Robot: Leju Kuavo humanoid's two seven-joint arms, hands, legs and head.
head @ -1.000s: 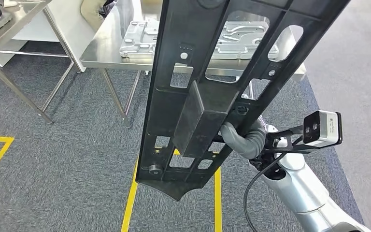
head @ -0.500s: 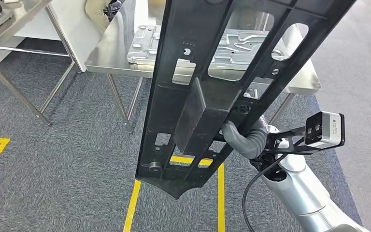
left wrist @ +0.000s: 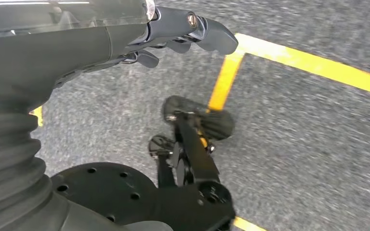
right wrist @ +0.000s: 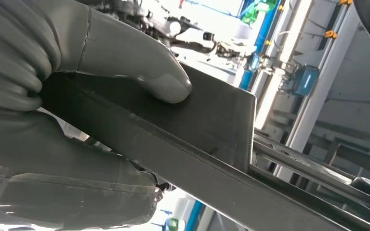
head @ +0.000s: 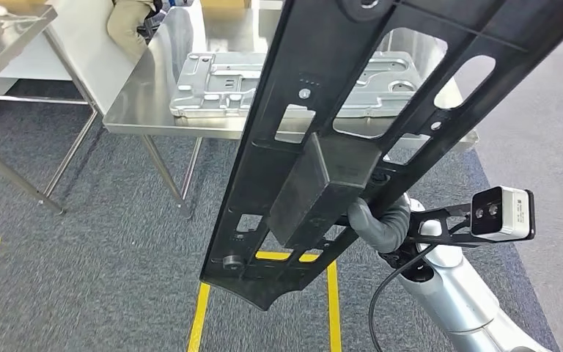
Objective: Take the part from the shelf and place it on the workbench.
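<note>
- Two hands are mine, and my right hand is clamped on the part, a long, flat, black plastic frame with ribbed rails, oblong cut-outs and a boxy block at its middle.
- My right thumb, smooth grey rubber, presses flat on the block's matte top face, while the rest of my fingers wrap underneath its straight, finely grained edge.
- I hold the part up in the air, tilted, with its pointed lower end over the carpet and its upper end running out of the top of the head view; it crosses in front of the table.
- That table is brushed stainless steel on thin metal legs, and a pressed silver metal panel with raised ribs and recesses lies flat on it.
- My left hand hangs over the floor holding nothing, its dark glossy fingers loosely curled and slightly apart.
- Grey, coarse, speckled carpet covers the floor, marked with straight yellow tape lines.
- A small boxy camera sits on a black bracket at my silver right wrist.
</note>
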